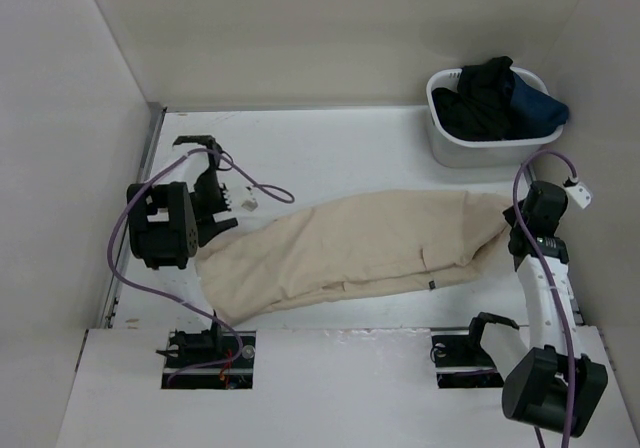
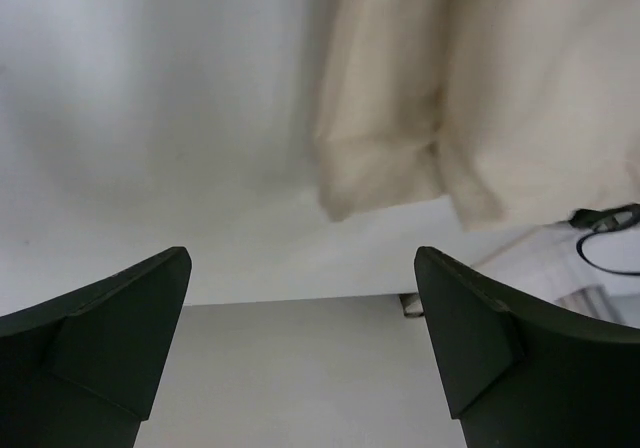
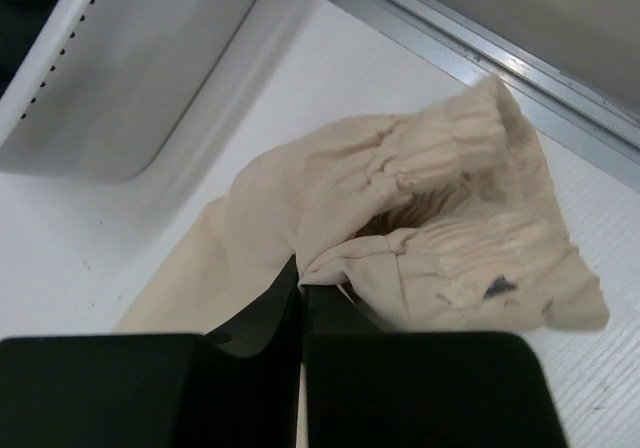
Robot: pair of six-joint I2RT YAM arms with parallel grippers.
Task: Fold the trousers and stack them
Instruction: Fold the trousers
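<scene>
The beige trousers (image 1: 360,248) lie stretched across the table, legs to the left and waistband to the right, with a small dark tag (image 1: 431,286) near the front edge. My right gripper (image 1: 515,233) is shut on a fold of the gathered waistband (image 3: 400,188), and the cloth is pinched at my fingertips (image 3: 303,293). A dark label (image 3: 497,287) shows on the waistband. My left gripper (image 1: 225,218) is open and empty just off the leg ends. In the left wrist view it (image 2: 300,338) hangs above the table with the leg hems (image 2: 480,98) ahead.
A white basket (image 1: 450,143) at the back right holds a black garment (image 1: 490,93) and a navy one (image 1: 535,108). Its wall (image 3: 120,78) is close to my right gripper. A white cable connector (image 1: 245,203) lies by the left gripper. Walls enclose the table.
</scene>
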